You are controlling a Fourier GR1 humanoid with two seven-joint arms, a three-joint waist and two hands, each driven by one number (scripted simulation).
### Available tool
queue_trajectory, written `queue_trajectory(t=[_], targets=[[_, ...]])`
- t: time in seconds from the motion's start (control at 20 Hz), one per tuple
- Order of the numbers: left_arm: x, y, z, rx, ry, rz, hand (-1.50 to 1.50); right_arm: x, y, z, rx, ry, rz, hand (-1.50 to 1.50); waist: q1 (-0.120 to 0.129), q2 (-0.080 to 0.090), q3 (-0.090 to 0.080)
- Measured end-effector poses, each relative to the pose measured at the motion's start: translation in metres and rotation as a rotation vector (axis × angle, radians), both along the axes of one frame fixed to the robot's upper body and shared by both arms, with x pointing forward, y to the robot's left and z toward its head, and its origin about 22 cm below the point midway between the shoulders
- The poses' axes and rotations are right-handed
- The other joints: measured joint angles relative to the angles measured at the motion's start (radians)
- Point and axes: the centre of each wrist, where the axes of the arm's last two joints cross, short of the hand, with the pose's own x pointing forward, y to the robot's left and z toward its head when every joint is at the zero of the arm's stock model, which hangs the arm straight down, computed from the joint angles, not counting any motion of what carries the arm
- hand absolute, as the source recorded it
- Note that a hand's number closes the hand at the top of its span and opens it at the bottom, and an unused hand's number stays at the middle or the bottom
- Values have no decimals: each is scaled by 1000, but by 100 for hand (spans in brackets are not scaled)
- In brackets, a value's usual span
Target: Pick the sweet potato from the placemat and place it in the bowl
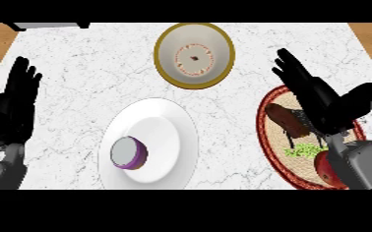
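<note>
Your right hand (320,101) is hovering open-fingered over the placemat (267,128), beside the sweet potato (285,119) lying on it, so curl round its middle before heading for the bowl (194,54).

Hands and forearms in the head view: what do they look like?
Both are alike: the left hand and the right hand are glossy black, with slim fingers and a thumb. Each sits on a grey forearm entering from the lower edge. No cables or markings show.
</note>
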Motion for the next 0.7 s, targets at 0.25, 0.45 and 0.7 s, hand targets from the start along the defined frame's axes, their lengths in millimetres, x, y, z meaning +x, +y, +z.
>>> queue_trajectory(t=[0.25,0.45,0.7], targets=[[-3,-44,-10,-77,32,-198,0,-10,-27,11,-36,-212,84,150,-3,-16,-9],[-11,-77,-21,-173,78,-366,0,-11,-73,16,-167,-357,-75,-150,-32,-20,-13],[-17,-101,-28,-224,105,-489,0,-43,-95,-24,-146,-543,-33,-150,-10,-21,-13]])
